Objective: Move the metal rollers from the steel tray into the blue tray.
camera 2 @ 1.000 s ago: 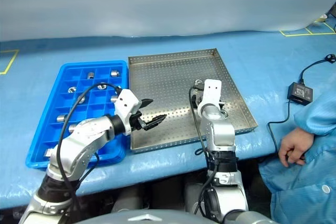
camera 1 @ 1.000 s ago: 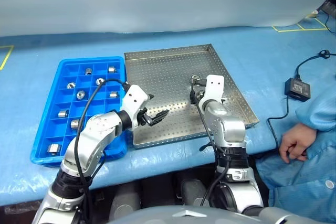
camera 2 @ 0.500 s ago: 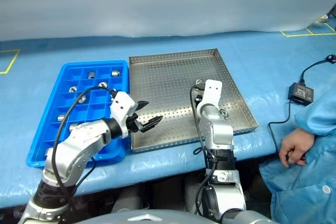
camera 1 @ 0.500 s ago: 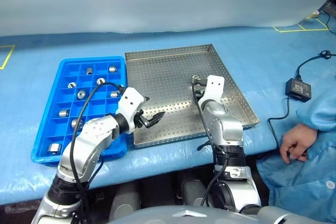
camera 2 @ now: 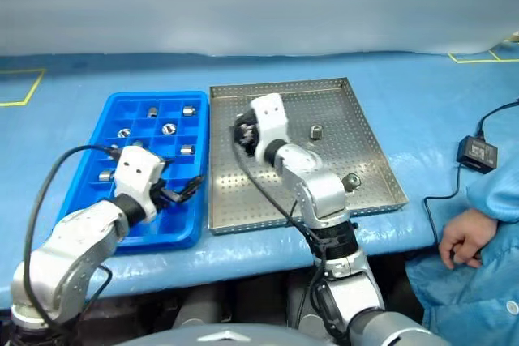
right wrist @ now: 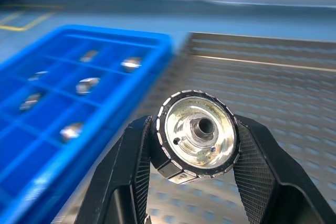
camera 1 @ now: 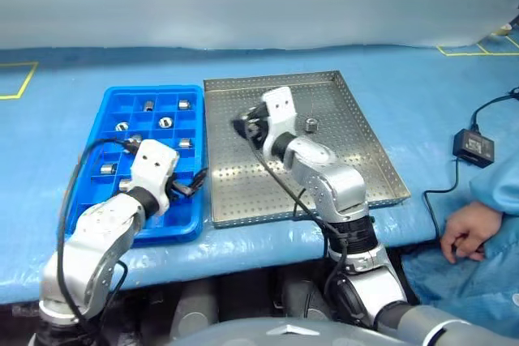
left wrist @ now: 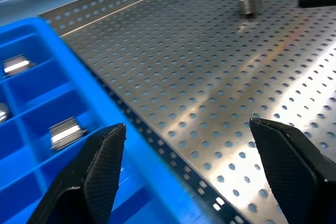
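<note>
Your right end effector (right wrist: 195, 145) is clenched on one of the metal rollers (right wrist: 196, 135), its two black fingers (right wrist: 131, 169) pressing the ridged rim from either side so the hollow face looks back at the wrist camera. In the head views that arm reaches forward and across to the robot's left, with the end effector (camera 1: 247, 125) held above the left half of the steel tray (camera 2: 381, 169), near the edge that borders the blue tray (camera 1: 91, 174).

Your left end effector (left wrist: 194, 177) is released, fingers spread wide and grasping nothing. It hangs over the seam where the blue tray's right wall meets the steel tray, at the near end of both, the forearm bent in from the left and pointing forward and slightly down.

On the steel tray's perforated floor you have two loose rollers: one upright (camera 2: 316, 131) toward the far right, another (camera 2: 352, 181) near the right rim closer to you.

The blue tray lies just beside the steel tray on the blue worktop (camera 1: 65, 70), and several of its square compartments each hold one roller (camera 1: 165, 122), mostly in the far rows
</note>
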